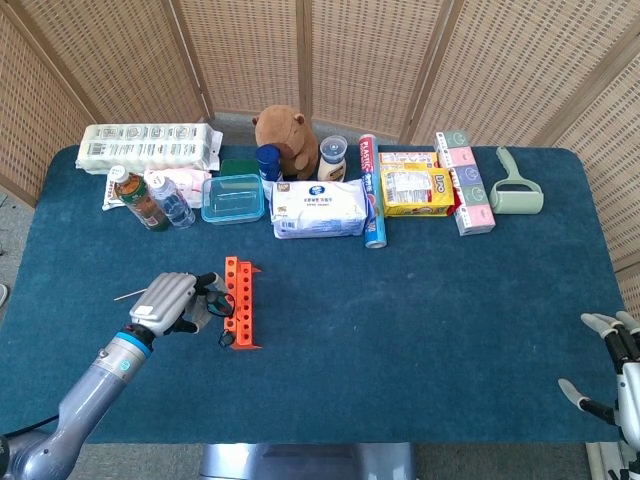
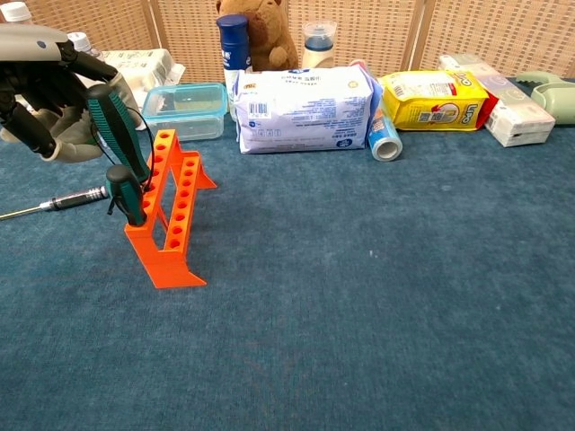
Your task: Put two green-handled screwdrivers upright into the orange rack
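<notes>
Orange rack (image 2: 173, 218) holds one green-handled screwdriver (image 2: 124, 192) upright.

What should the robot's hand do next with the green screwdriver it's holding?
Probably lower it gently. The left hand holds the green-handled screwdriver tilted over the orange plastic rack, beside one already standing there; straightening it and easing down should seat it.
</notes>
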Robot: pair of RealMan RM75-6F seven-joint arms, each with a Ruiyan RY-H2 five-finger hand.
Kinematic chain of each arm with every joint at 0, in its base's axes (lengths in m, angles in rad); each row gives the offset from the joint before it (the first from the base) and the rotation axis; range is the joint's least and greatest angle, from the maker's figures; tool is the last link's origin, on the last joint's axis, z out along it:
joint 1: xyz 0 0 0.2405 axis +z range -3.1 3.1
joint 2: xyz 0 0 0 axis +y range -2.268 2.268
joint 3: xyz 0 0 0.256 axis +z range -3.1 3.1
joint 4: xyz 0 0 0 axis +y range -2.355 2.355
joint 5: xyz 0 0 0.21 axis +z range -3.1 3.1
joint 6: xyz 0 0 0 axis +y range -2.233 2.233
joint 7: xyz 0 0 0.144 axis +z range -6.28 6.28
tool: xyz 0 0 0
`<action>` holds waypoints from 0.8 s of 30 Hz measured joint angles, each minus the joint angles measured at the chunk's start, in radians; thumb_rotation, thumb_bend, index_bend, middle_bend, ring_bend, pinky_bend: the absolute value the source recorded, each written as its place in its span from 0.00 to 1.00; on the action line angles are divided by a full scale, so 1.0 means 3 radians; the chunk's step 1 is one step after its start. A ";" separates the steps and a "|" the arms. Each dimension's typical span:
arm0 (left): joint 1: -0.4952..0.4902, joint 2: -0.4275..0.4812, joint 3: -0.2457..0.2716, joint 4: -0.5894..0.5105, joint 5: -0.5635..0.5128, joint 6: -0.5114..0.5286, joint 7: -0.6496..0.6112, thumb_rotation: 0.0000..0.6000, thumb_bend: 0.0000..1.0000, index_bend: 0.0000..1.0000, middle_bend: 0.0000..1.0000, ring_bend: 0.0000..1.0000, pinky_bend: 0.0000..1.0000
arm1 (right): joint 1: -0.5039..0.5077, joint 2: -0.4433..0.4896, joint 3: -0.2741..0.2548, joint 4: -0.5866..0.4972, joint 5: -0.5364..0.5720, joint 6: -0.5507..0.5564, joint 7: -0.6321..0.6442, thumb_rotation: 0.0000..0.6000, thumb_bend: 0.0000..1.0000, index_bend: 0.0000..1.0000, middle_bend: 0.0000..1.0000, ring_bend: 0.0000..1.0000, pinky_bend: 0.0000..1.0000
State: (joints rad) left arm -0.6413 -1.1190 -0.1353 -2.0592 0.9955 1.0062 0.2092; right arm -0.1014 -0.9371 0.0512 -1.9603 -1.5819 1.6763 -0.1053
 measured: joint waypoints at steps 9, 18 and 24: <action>-0.0033 0.0071 0.0008 -0.0070 -0.0061 -0.0007 0.0072 1.00 0.43 0.43 0.60 0.68 0.83 | 0.0004 -0.0002 0.0001 -0.0001 -0.0002 -0.0005 -0.0001 1.00 0.10 0.22 0.24 0.15 0.00; -0.0092 0.0091 0.0037 -0.0114 -0.0196 -0.0019 0.0195 1.00 0.43 0.31 0.54 0.67 0.83 | -0.0001 0.0006 0.0000 -0.0001 -0.0005 0.0002 0.0016 1.00 0.10 0.22 0.24 0.15 0.00; -0.0123 0.0039 0.0030 -0.0107 -0.0214 0.0006 0.0221 1.00 0.43 0.29 0.51 0.67 0.83 | 0.0000 0.0009 -0.0001 0.0000 -0.0006 -0.0001 0.0024 1.00 0.10 0.22 0.24 0.15 0.00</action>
State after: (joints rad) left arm -0.6782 -1.1072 -0.1264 -2.0914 0.9313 1.0079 0.2753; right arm -0.1014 -0.9344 0.0508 -1.9605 -1.5836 1.6760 -0.0981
